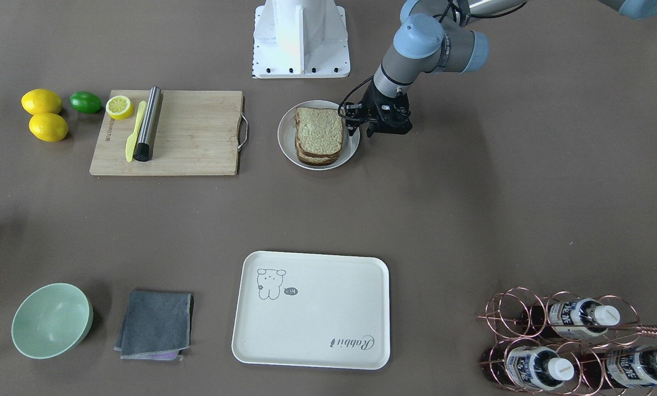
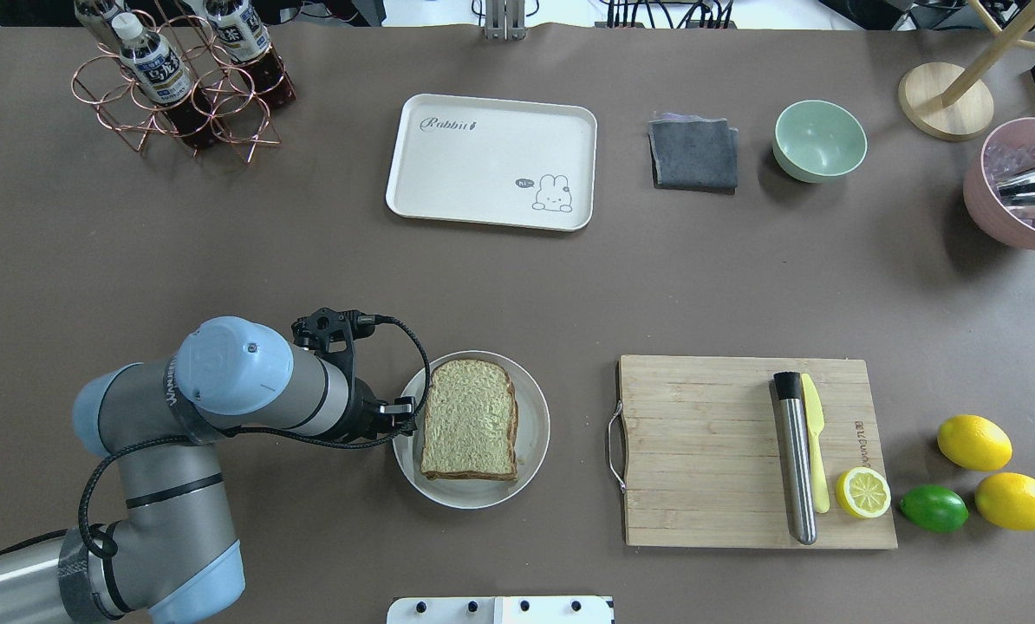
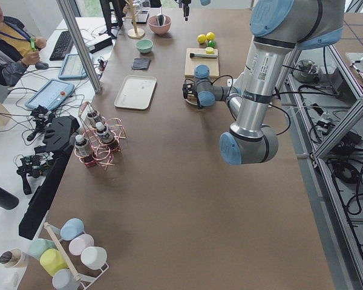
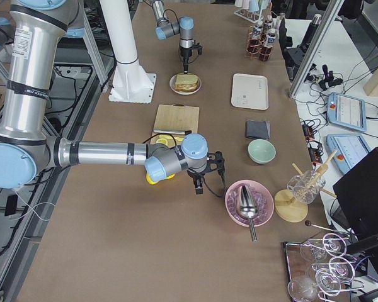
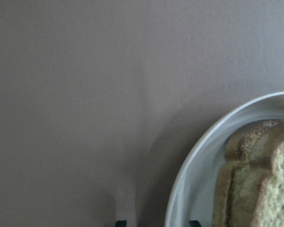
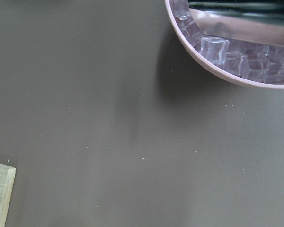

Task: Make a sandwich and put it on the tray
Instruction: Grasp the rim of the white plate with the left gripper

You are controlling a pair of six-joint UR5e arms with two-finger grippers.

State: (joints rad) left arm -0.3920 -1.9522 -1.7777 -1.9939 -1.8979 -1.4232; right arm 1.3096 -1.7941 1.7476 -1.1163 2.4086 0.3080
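Observation:
The bread slices [image 1: 318,132] lie stacked on a round white plate [image 1: 284,148], near the robot's base. They also show in the overhead view [image 2: 470,416] and the left wrist view [image 5: 270,189]. No egg shows. My left gripper [image 1: 361,131] is low at the plate's edge beside the bread. Its jaws stand open, with the two fingertips either side of the plate rim [image 5: 199,156] in the left wrist view. The cream tray [image 1: 312,330] lies bare at the table's far side [image 2: 483,173]. My right gripper [image 4: 198,182] shows in the exterior left and right views, by the pink bowl; I cannot tell its state.
A wooden cutting board [image 2: 708,451] holds a steel muddler [image 2: 795,459], a yellow knife and a lemon half. Two lemons and a lime [image 2: 934,508] lie beside it. A grey cloth [image 2: 693,154], a green bowl [image 2: 819,140], a bottle rack [image 2: 179,87] and a pink ice bowl [image 6: 227,71] stand around.

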